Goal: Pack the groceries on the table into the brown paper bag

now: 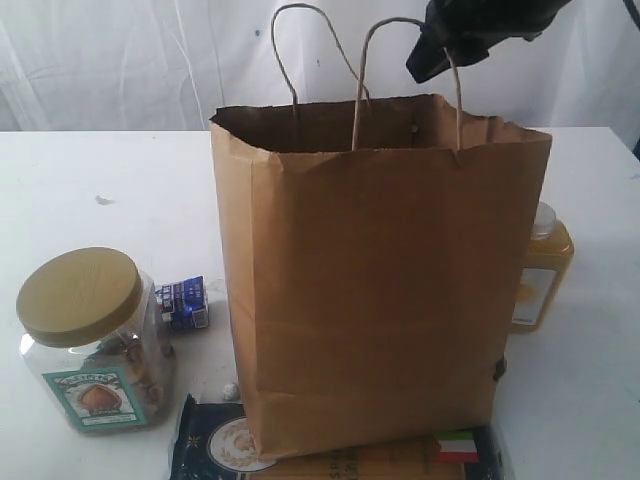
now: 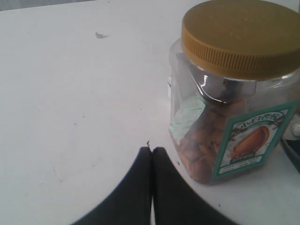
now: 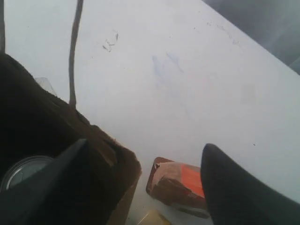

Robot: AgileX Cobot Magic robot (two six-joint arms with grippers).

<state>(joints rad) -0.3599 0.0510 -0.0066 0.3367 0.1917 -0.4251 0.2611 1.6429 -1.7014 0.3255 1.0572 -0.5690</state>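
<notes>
The brown paper bag [image 1: 370, 290] stands open mid-table. My right gripper [image 1: 445, 45] hovers over its back right corner, open [image 3: 146, 143] and holding nothing; the bag's rim [image 3: 110, 157] runs beneath it. A dark pull-tab jar [image 3: 21, 171] lies inside the bag. The brown pouch [image 3: 176, 183] lies on the table just outside that corner. My left gripper [image 2: 152, 151] is shut and empty, low over the table beside the tan-lidded clear jar [image 2: 234, 93] [image 1: 90, 345], which stands left of the bag.
A small blue-white carton [image 1: 185, 303] sits between the jar and the bag. The yellow white-capped bottle [image 1: 541, 270] stands behind the bag's right side. The blue spaghetti packet [image 1: 225, 445] lies at the front edge, partly under the bag, with a tiny foil ball [image 1: 230, 388] nearby.
</notes>
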